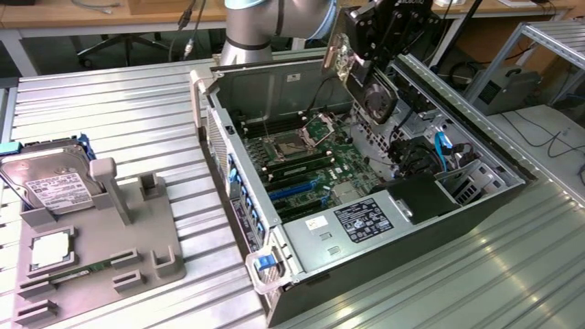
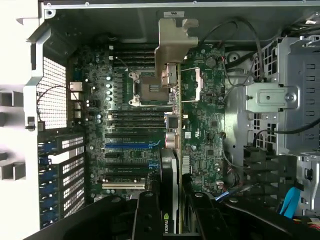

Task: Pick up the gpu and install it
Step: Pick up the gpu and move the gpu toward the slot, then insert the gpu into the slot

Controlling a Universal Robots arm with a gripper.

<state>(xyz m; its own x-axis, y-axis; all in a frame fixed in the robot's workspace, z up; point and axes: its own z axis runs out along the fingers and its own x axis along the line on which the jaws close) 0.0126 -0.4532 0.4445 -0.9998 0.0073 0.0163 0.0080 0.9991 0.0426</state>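
Black-faced gpu (image 1: 370,96) hangs on edge over the open computer case (image 1: 475,205), gripped narrowly between the fingers (image 2: 147,215) of the gripper (image 1: 384,55); we judge that a sound seating needs its board edge square above the motherboard slot (image 2: 131,145).

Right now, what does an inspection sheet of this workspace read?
Surface: ribbed metal table.
Job's things: gpu held over the open case, above the motherboard, not yet seated.
Clutter: gray tray with hard drive, CPU, memory stick.
Grippers: gripper shut on the gpu.
Cables: blue cable and black wires inside the case.
Surroundings: desk, metal frame.
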